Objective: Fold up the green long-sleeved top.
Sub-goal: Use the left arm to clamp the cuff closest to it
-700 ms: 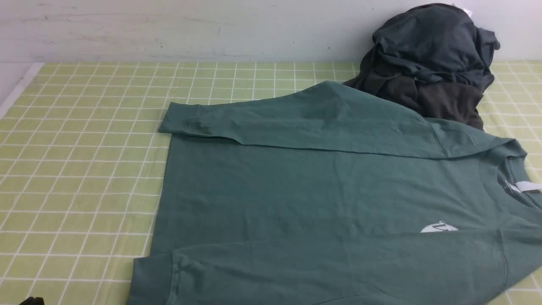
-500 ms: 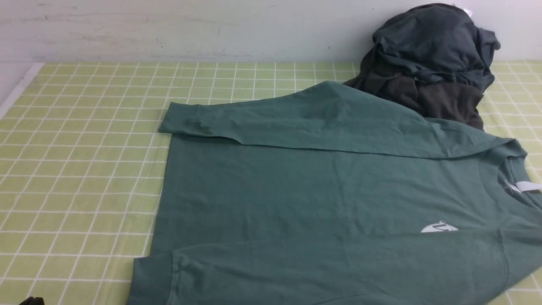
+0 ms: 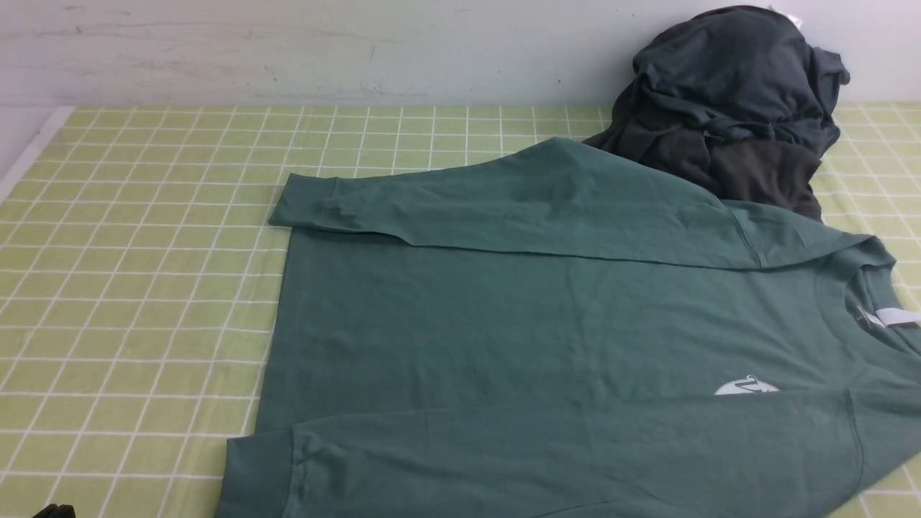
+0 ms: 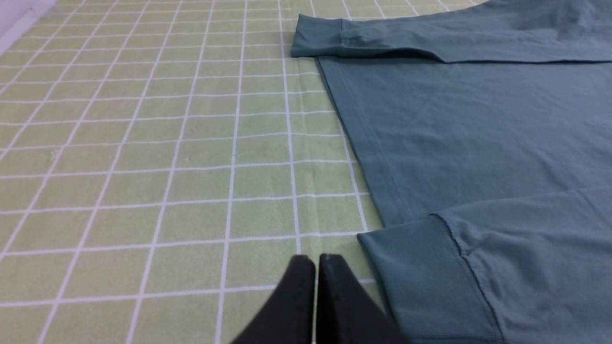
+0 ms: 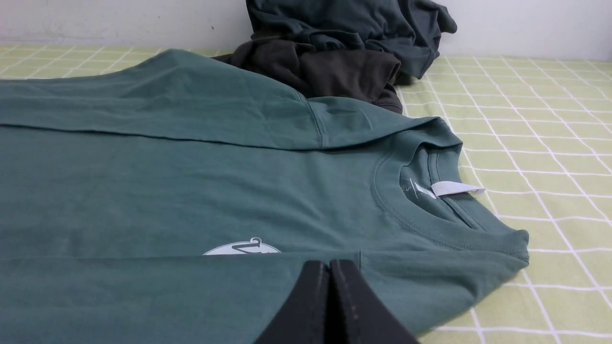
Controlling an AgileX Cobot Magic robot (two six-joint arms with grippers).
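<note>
The green long-sleeved top lies flat on the checked cloth, collar to the right, hem to the left. Both sleeves are folded in over the body, their ribbed cuffs at the hem end. The white chest logo and white neck label show. My left gripper is shut and empty, just beside the near cuff, over the cloth. My right gripper is shut and empty, over the near sleeve by the shoulder, below the logo. Only a dark tip of the left arm shows in the front view.
A heap of dark slate-grey and charcoal garments sits at the back right against the wall, touching the top's far shoulder. The yellow-green checked tablecloth covers the table; its left edge meets a white strip.
</note>
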